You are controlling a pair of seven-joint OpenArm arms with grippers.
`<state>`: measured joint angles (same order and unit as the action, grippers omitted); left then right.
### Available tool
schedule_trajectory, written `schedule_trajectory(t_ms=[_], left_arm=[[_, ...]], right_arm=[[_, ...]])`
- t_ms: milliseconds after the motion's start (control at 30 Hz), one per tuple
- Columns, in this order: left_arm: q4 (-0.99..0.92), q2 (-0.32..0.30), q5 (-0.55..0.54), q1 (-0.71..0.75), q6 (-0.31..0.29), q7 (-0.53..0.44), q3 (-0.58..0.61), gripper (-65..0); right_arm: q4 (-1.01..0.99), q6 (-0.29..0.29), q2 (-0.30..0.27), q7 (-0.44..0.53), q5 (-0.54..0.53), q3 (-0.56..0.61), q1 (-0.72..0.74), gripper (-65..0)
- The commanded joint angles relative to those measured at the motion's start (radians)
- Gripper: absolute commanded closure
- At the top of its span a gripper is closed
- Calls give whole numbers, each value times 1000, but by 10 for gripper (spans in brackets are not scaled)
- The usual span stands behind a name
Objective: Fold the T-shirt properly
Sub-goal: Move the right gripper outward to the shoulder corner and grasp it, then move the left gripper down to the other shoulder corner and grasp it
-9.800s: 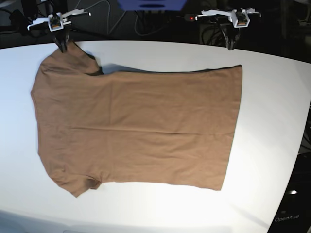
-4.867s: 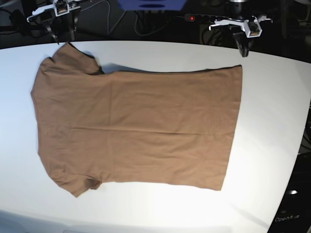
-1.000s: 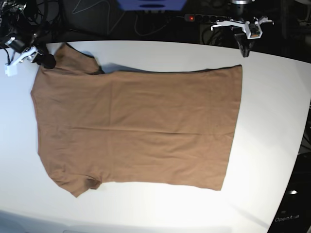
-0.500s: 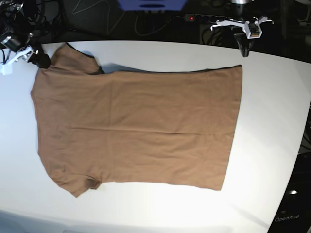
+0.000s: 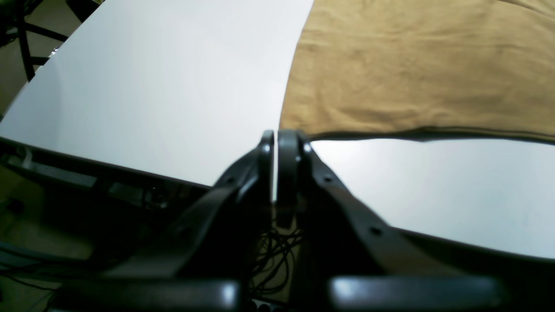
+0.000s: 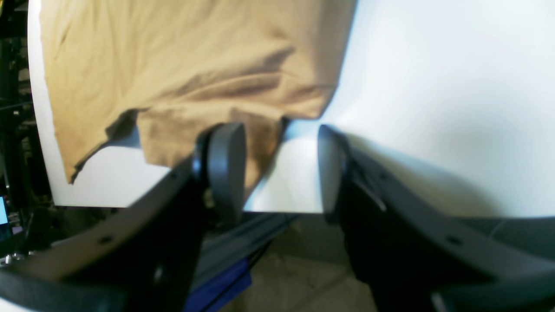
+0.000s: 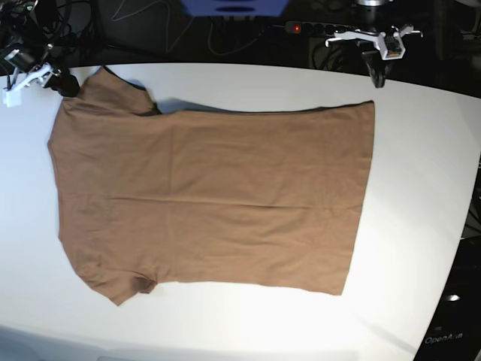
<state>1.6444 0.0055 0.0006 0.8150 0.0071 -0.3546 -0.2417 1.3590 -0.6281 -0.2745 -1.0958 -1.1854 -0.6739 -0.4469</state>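
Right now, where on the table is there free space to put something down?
The white table is bare beyond the T-shirt hem on the base view's right, and along the near edge. The far left corner is crowded: the right gripper is there.

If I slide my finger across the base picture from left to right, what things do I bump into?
right gripper → T-shirt → left gripper → bare white table
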Motion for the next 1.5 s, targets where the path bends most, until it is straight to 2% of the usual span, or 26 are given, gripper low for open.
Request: schedule_trajectory(t_ms=[0,500,567,767,1467], left_arm=[[14,0,0,13,3,-27,-3,-11],[14,0,0,16,3,-27,-3,-11],[14,0,0,17,3,-27,-3,-11],[14,0,5,19,3,-25,-3,-11],[27,1,0,54,9,-10,-3,-11]], right_arm=[[6,1,-16,-7,17,-5,-5,-268],[6,1,-15,-16,15,16,44,-258],[6,1,-15,-14,15,19,44,-223],[4,1,-15,-14,17,47,69,-6],[3,1,-15,-14,19,55,64,-4]])
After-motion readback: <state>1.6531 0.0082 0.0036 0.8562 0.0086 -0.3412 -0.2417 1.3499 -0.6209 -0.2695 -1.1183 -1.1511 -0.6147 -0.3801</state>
